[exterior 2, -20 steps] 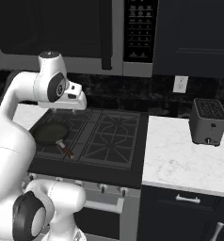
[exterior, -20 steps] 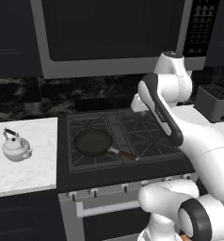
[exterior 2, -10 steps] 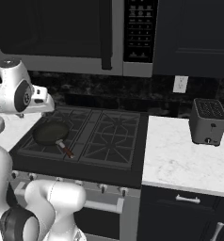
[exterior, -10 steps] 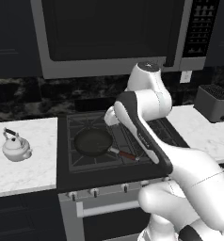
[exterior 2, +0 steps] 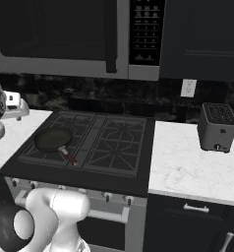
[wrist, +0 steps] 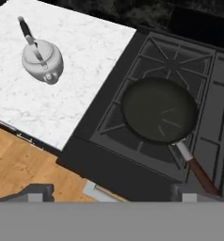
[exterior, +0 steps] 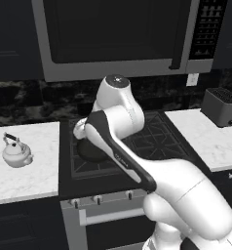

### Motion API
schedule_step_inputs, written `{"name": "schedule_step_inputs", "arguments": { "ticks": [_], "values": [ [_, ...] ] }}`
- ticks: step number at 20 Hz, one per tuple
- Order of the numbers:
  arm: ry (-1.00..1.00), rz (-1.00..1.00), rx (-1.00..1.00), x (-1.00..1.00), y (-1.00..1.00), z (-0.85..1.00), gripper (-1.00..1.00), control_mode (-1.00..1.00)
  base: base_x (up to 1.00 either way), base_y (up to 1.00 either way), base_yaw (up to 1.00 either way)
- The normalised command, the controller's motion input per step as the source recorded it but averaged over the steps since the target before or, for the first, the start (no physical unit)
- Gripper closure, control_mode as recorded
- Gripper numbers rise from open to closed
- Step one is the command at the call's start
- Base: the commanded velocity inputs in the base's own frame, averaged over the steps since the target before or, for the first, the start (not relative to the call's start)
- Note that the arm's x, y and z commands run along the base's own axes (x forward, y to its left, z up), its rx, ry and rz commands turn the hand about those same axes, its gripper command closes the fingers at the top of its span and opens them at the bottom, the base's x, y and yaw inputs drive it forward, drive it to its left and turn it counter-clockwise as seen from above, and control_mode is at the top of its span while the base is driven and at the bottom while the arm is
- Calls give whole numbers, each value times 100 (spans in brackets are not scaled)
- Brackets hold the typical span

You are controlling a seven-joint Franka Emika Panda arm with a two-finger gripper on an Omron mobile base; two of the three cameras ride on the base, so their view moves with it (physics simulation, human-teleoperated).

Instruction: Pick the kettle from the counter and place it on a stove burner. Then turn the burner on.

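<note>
We are in the reach step — the kettle [wrist: 42, 59] sits untouched on the white worktop [wrist: 71, 89], left of the stove, well apart from the hand [wrist: 111, 190]. Fingers stand wide, holding nothing. The frying pan [wrist: 159, 110] takes one burner (front left). Next we need to swing over the kettle and come down on its arched handle.

One kettle [exterior: 16, 152], one frying pan [exterior 2: 53, 140], one toaster [exterior 2: 216, 127] — no more

Dim, even, sharp, shadowless rendering
</note>
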Motion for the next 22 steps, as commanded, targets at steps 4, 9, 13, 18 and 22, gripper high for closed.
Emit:
{"name": "schedule_step_inputs", "arguments": {
  "ticks": [4,9,13,18,22],
  "values": [
    [0,5,0,7,100,0,-100,-100,0,0,0],
    [0,8,0,1,100,-1,-100,-100,0,0,0],
    [0,12,0,0,100,0,-100,-100,0,0,0],
    [-2,9,2,17,98,-6,-100,-100,0,0,0],
    [0,2,1,77,59,-19,-100,-100,0,0,0]
  ]
}}
